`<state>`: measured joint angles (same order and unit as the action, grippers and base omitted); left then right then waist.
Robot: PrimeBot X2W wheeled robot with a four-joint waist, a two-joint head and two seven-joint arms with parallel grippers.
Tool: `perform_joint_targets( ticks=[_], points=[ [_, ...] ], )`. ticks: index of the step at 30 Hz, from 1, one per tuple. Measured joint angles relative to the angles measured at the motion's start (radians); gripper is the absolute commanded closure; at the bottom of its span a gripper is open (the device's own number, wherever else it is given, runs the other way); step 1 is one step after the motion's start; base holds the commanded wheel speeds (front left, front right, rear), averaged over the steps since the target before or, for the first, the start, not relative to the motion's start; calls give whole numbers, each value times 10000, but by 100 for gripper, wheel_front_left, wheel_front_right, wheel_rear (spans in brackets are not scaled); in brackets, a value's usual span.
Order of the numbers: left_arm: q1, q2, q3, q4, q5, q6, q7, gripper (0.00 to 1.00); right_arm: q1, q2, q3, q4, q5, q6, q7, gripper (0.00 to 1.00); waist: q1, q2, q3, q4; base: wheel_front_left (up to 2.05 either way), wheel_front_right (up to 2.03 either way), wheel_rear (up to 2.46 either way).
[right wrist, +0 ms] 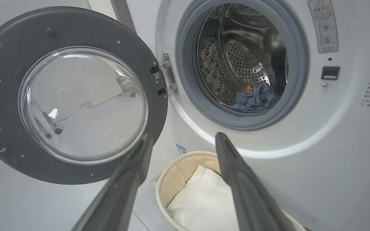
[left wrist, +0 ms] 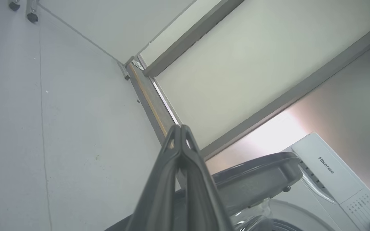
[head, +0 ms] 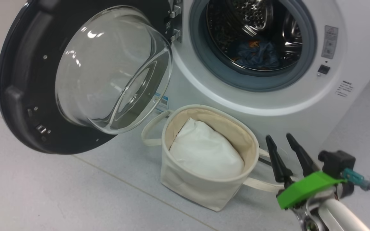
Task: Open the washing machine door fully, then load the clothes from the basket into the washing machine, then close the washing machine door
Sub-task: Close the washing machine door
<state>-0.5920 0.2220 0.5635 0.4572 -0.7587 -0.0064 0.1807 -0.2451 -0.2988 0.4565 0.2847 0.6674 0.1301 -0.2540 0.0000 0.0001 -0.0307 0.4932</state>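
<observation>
One washing machine door (head: 85,73) stands swung wide at the left. The left tool (left wrist: 180,128), its fingers pressed together on nothing, points past the door's dark edge. One basket (head: 204,189) sits on the floor (head: 75,192) and holds one white cloth bundle (head: 204,150). Just behind it is one washing machine (head: 268,106). The clothes (head: 257,56), blue with an orange piece among them, lie at the bottom of the drum (head: 252,16). The right tool (head: 278,136) hovers beside the basket, fingers spread and empty. Loading looks done. Closing comes next, likely a push on the door's outer face, swinging it rightward until it latches.
</observation>
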Motion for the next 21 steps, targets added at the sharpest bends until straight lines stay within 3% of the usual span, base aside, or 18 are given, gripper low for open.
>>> perform_joint_targets(
  ticks=[10,16,21],
  points=[
    [-1495,815,984,3304,-1055,683,727,100,845,-255,-533,-196,-226,0,0,0,0,0,-262,-495,0,0,0],
    [-1939,1093,1304,4460,-1534,571,913,100,878,-441,-443,-305,-265,0,0,0,0,0,-190,-912,0,0,0],
    [-2417,1348,1427,5200,-1883,157,1227,100,856,-606,-368,-337,-265,0,0,0,0,0,-58,-1169,0,0,0]
  ],
)
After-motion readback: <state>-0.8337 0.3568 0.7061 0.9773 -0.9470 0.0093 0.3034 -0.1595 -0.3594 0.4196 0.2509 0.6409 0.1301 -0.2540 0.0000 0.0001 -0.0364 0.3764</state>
